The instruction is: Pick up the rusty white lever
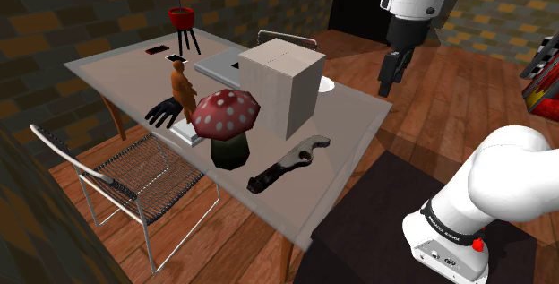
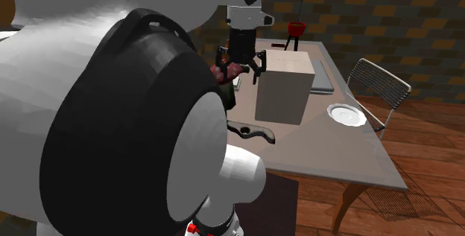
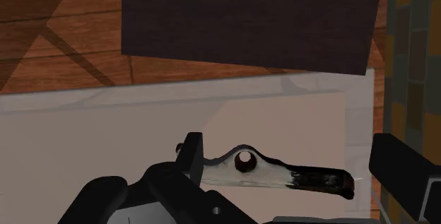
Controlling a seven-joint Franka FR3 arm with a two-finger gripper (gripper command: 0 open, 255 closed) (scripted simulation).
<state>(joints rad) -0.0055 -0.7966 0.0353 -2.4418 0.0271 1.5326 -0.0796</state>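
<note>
The gripper [image 1: 387, 85] seems wide open, holding nothing. In the shoulder view, the lever [image 1: 288, 163] lies at its 8 o'clock.

the lever [image 1: 288, 163] is dirty grey-white with a black end. the mushroom [image 1: 227, 112] has a red cap with white spots. the box [image 1: 280, 88] is pale beige, the figurine [image 1: 183, 85] orange, the walls [image 1: 54, 13] a brown and dark brick pattern.

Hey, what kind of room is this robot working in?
Probably a dining or living room in a house: a table with a wire-mesh chair beside it, a wooden plank floor, brick-patterned walls, and a dark low cabinet in the far corner.
</note>
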